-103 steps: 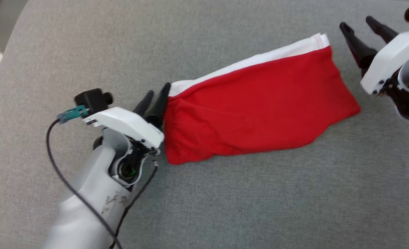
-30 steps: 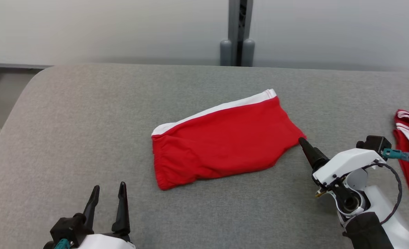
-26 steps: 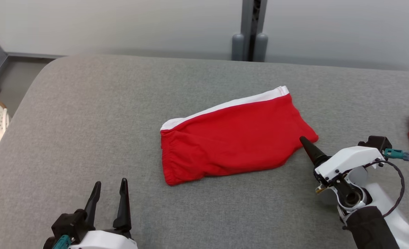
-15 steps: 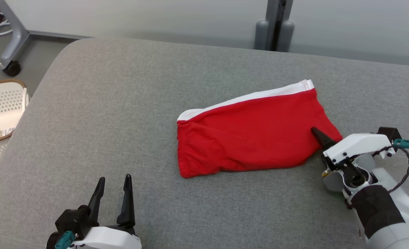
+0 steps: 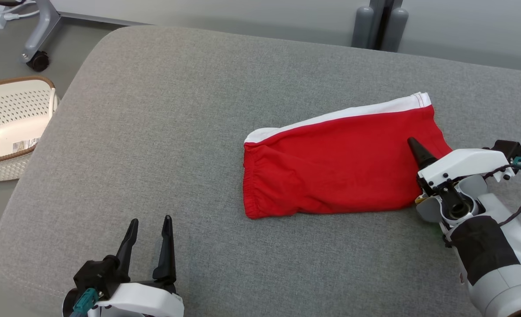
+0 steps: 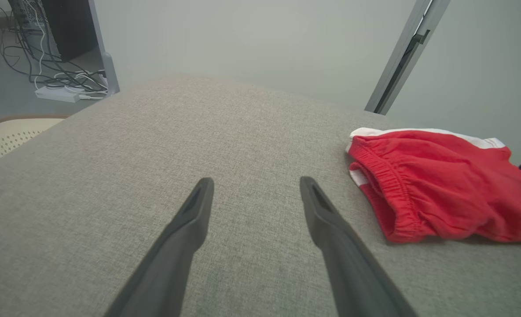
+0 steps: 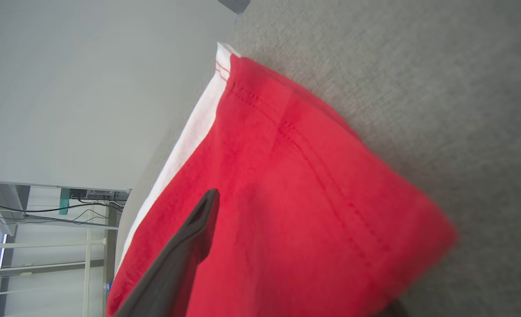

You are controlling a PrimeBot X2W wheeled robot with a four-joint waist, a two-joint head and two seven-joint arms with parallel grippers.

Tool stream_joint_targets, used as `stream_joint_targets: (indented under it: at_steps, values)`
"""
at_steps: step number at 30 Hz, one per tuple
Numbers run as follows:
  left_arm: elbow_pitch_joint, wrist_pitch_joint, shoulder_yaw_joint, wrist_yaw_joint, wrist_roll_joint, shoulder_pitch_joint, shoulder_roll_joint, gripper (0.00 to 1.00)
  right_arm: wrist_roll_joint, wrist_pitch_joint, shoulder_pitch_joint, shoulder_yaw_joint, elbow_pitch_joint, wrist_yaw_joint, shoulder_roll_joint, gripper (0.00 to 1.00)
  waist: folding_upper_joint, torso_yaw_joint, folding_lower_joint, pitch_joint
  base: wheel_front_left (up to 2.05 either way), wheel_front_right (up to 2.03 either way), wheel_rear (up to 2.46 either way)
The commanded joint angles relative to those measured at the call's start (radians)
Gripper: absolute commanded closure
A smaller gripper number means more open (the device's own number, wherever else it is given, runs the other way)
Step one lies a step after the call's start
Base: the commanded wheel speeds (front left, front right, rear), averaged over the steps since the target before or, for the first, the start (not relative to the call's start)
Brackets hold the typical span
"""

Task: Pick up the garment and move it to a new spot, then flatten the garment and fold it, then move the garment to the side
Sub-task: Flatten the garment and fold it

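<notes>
Right gripper (image 5: 416, 149): advanced since a second ago from beside the garment's (image 5: 331, 163) right corner to over its hem end. One dark tapered finger lies above the cloth and the other is mostly hidden under its edge, jaws apart and not closed. Left gripper (image 5: 150, 222): at lower left, fingers spread, well apart from the cloth. Garment: red knit shorts, white side band, gathered elastic waist at left, folded flat, lightly creased, on grey woven cushion (image 5: 177, 110). Basket (image 5: 5, 132): cream, perforated, brown rim, on floor beside.
</notes>
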Motion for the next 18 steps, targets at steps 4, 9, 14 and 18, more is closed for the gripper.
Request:
stream_joint_targets:
  at_steps: [4,9,14,18]
  values:
    - [-0.002,-0.003,0.0,0.002,0.0,-0.019,0.004,0.0,-0.004,-0.039,0.022,0.008,0.004,0.001,0.015,1.0,-0.0001,-0.003,0.0,0.003,0.0,0.0,0.0]
    - [0.001,-0.003,-0.001,0.003,0.001,-0.025,0.004,0.0,0.003,-0.086,0.039,0.012,-0.035,0.0,0.012,1.0,-0.0001,-0.015,0.0,-0.001,0.0,0.0,0.0]
    - [0.008,-0.003,0.0,0.002,0.005,-0.016,0.004,0.0,0.022,-0.12,0.066,0.004,-0.072,0.0,0.002,1.0,-0.0001,-0.031,0.0,-0.022,0.0,0.0,0.0]
    - [0.012,-0.003,0.005,0.001,0.006,-0.005,0.004,0.0,0.038,-0.163,0.089,-0.009,-0.08,0.0,-0.014,1.0,-0.0001,-0.048,0.0,-0.045,0.0,0.0,0.0]
